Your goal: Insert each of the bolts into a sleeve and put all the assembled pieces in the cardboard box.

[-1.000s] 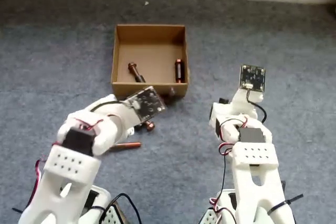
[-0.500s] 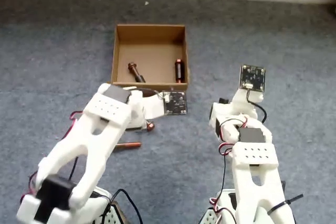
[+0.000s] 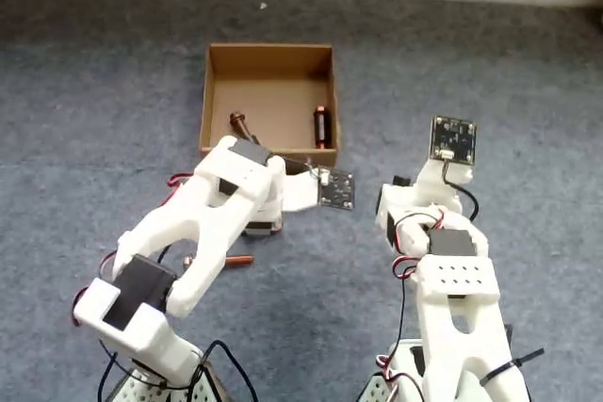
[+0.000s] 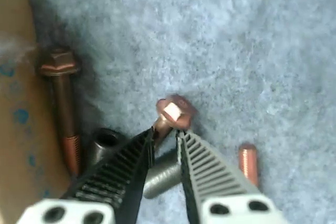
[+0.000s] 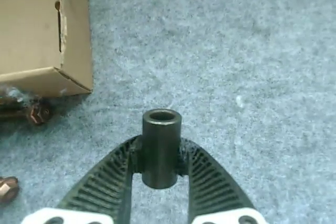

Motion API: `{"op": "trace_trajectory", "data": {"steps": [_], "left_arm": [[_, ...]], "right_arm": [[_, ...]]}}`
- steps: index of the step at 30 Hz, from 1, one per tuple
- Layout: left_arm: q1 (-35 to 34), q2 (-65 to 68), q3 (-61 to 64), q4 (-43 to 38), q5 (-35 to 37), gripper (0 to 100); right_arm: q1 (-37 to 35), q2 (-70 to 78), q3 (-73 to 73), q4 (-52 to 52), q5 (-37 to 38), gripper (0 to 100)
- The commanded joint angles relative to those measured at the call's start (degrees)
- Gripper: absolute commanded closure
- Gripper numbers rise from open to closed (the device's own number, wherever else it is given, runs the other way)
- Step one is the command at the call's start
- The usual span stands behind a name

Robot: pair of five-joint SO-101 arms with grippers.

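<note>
My left gripper [image 4: 164, 136] is part open around the shank of a copper bolt [image 4: 174, 111], whose hex head sticks out past the fingertips. It is just in front of the cardboard box [image 3: 268, 56], under the stretched left arm [image 3: 236, 200]. Beside it lie another bolt [image 4: 63, 103] against the box wall, a dark sleeve [image 4: 105, 142], a grey sleeve [image 4: 163, 177] and a third bolt's end [image 4: 247, 160]. My right gripper [image 5: 161, 148] is shut on a dark sleeve [image 5: 161, 129], held upright to the right of the box. Two assembled pieces [image 3: 243, 127] [image 3: 322, 126] lie in the box.
A loose bolt [image 3: 228, 259] lies on the grey carpet beside the left arm. The box's near corner [image 5: 47, 35] and two bolt heads [image 5: 39, 113] [image 5: 8, 188] appear in the right wrist view. Open carpet lies right of the box.
The left arm has stretched forward and to the right, up to the front wall of the box. The right arm has stayed still with its sleeve.
</note>
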State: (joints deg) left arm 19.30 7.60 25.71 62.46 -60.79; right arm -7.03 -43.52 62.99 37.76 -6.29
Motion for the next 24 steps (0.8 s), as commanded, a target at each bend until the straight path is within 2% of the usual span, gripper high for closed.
{"op": "trace_trajectory", "data": {"steps": [1, 7, 13, 24], "left_arm": [[0.7, 0.1, -0.1, -1.7, -0.4, 89], [1.7, 0.1, 2.6, -1.9, -4.1, 89], [2.1, 0.1, 2.6, -2.3, -3.9, 89], [2.2, 0.2, 2.6, -8.1, -3.8, 89]], "right_arm": [[0.6, -2.0, -0.7, -1.5, -0.1, 99.3], [0.6, -2.0, -0.7, -1.5, -0.1, 99.3], [0.6, -2.0, -0.7, -1.5, -0.1, 99.3], [0.5, -2.0, -0.7, -1.5, -0.1, 99.3]]}}
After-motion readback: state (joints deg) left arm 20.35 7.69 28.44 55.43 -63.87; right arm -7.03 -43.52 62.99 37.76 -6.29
